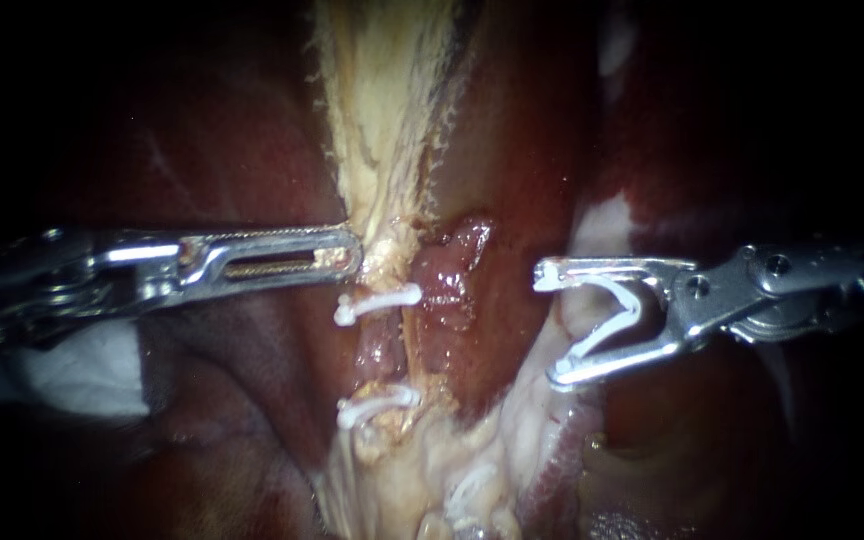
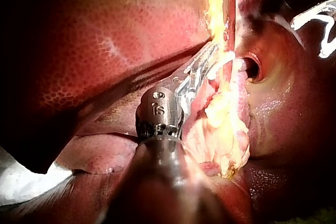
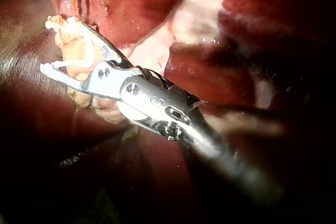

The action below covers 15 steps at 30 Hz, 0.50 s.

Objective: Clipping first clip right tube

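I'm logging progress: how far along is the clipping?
Done: an upper clip and a lower clip sit shut on the tube beside the left instrument. In hand: the right instrument carries an open clip in its jaws, away from the clipped tube. Still to do: placing and closing it.

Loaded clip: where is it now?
Endoscope view, right half: the loaded clip sits between the right instrument's jaws, to the right of the clipped tube and apart from it.
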{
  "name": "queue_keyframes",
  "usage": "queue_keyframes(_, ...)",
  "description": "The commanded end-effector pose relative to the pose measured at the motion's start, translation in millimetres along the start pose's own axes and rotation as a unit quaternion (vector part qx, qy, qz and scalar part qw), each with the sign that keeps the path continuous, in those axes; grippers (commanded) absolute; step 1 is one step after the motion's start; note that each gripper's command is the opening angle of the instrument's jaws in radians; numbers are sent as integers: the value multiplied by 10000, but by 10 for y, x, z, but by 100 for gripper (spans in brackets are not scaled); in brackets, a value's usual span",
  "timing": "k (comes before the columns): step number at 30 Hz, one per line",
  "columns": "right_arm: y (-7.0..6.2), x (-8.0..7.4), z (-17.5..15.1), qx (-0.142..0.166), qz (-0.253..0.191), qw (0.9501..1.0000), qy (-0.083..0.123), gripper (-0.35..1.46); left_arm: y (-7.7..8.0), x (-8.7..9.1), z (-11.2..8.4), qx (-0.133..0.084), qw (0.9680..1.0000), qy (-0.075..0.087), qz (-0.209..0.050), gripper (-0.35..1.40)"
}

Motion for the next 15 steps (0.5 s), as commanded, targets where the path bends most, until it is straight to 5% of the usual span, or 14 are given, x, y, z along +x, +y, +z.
queue_keyframes(1,0,0,0,1,0,10000,-1,59,0,0,0,2,10000,-1,1,-35)
queue_keyframes(6,-1,-5,3,64,-16,10000,-42,58,-1,0,-3,9,10000,5,0,-35)
queue_keyframes(15,6,-65,51,256,280,9991,-189,58,-14,-17,-46,80,10000,1,-56,-35)
